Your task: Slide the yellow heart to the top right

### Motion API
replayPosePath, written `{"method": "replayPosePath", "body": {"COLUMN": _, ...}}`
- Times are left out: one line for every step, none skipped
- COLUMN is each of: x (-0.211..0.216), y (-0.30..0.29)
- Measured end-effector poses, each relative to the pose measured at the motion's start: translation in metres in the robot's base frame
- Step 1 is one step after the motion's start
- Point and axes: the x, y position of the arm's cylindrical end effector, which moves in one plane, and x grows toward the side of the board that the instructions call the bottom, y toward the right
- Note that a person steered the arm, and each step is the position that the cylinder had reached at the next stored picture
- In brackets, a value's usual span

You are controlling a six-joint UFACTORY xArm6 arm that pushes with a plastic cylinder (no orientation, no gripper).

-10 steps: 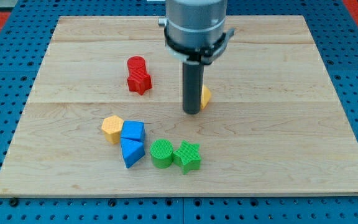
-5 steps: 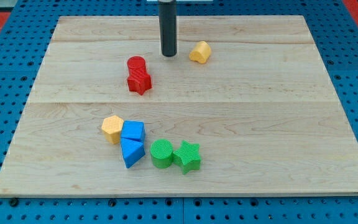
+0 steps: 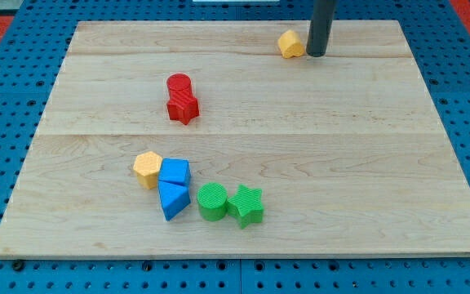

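The yellow heart (image 3: 291, 43) sits just left of my tip (image 3: 316, 54) — a bare rod, apparently touching.

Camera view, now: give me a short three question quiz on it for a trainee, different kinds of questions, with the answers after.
1. True or false: my tip is at the right of the yellow heart, close beside it.
2. Multiple choice: which block touches the green star? A) red star B) green cylinder C) blue cube
3. Fill in: the orange hexagon sits at the view's ____ of the blue cube.

Key
1. True.
2. B: the green cylinder sits against the star's left side; the red star is far up the board.
3. Left.
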Motion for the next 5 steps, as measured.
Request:
{"method": "replayPosePath", "body": {"x": 0.034, "y": -0.049}}
{"method": "replayPosePath", "body": {"x": 0.029, "y": -0.108}}
{"method": "replayPosePath", "body": {"x": -0.017, "y": -0.08}}
{"method": "replayPosePath", "body": {"x": -0.022, "y": -0.014}}
{"method": "replayPosePath", "body": {"x": -0.023, "y": 0.022}}
